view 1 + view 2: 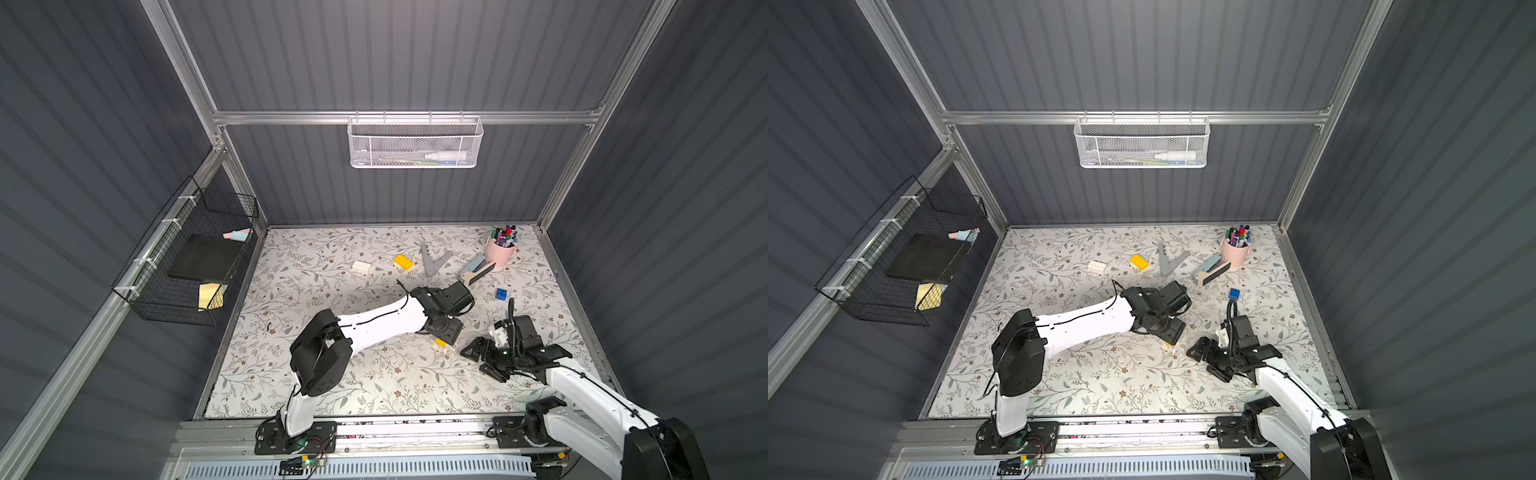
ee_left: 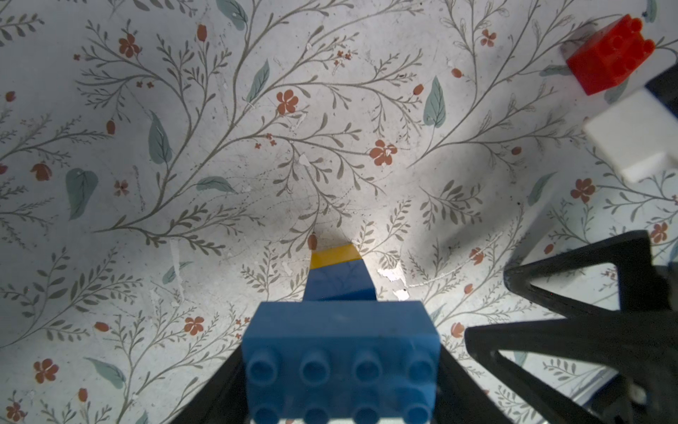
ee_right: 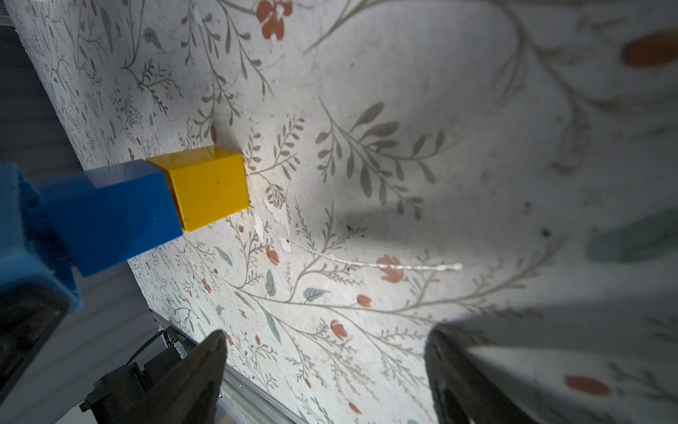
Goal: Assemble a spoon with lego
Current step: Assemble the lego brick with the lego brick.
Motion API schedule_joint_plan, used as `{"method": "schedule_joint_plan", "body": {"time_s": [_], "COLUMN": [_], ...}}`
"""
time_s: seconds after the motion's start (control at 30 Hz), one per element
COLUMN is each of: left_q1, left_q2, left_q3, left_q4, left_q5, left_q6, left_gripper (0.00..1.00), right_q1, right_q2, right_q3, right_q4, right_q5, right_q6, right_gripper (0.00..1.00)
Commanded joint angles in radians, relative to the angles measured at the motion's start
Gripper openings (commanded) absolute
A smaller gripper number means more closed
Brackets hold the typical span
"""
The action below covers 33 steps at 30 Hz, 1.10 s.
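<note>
My left gripper (image 1: 444, 337) points down at mid-table and is shut on the spoon (image 2: 341, 352). The jaws flank its wide blue studded brick. Below that brick run a narrow blue piece and a yellow end (image 3: 209, 183), which sits at the mat and peeks out under the wrist (image 1: 440, 343). My right gripper (image 1: 482, 362) lies low just right of it, open and empty; its fingers (image 3: 198, 378) point toward the spoon. Loose lego lies around: a white brick (image 1: 361, 267), a yellow brick (image 1: 403, 262), a blue brick (image 1: 501, 294) and, in the left wrist view, a red brick (image 2: 612, 55).
A grey V-shaped piece (image 1: 434, 262), a stapler (image 1: 478, 270) and a pink cup of pens (image 1: 500, 249) stand at the back right. A white mesh basket (image 1: 415, 143) hangs on the back wall. On the left wall hangs a black wire basket (image 1: 187, 257).
</note>
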Motion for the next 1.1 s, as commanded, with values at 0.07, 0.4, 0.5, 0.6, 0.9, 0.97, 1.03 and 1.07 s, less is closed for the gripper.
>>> {"method": "schedule_joint_plan", "body": {"time_s": [0.07, 0.4, 0.5, 0.6, 0.9, 0.97, 1.03, 1.07], "left_q1": [-0.014, -0.033, -0.034, -0.036, -0.046, -0.051, -0.058, -0.06], "left_q2": [0.025, 0.032, 0.036, 0.044, 0.037, 0.041, 0.038, 0.038], "left_q3": [-0.006, -0.008, -0.011, -0.015, -0.02, -0.014, -0.018, -0.021], "left_q4": [-0.034, -0.051, -0.048, -0.047, -0.014, -0.017, -0.01, -0.006], "left_q5": [-0.026, -0.104, -0.109, -0.109, -0.087, -0.087, -0.085, -0.084], "left_q6": [-0.017, -0.059, -0.085, -0.109, -0.15, -0.157, -0.162, -0.164], "left_gripper": [0.67, 0.69, 0.69, 0.69, 0.68, 0.68, 0.68, 0.68], "right_q1": [0.0, 0.0, 0.0, 0.001, 0.0, 0.001, 0.0, 0.001], "right_q2": [0.016, 0.015, 0.016, 0.018, 0.016, 0.016, 0.014, 0.013], "right_q3": [-0.04, -0.041, -0.041, -0.041, -0.041, -0.041, -0.042, -0.042], "right_q4": [-0.066, -0.066, -0.066, -0.066, -0.066, -0.066, -0.066, -0.067], "right_q5": [0.061, 0.06, 0.061, 0.059, 0.056, 0.057, 0.056, 0.057], "right_q6": [0.007, 0.007, 0.007, 0.007, 0.005, 0.005, 0.005, 0.005], "right_gripper": [0.85, 0.85, 0.85, 0.85, 0.85, 0.85, 0.85, 0.85]}}
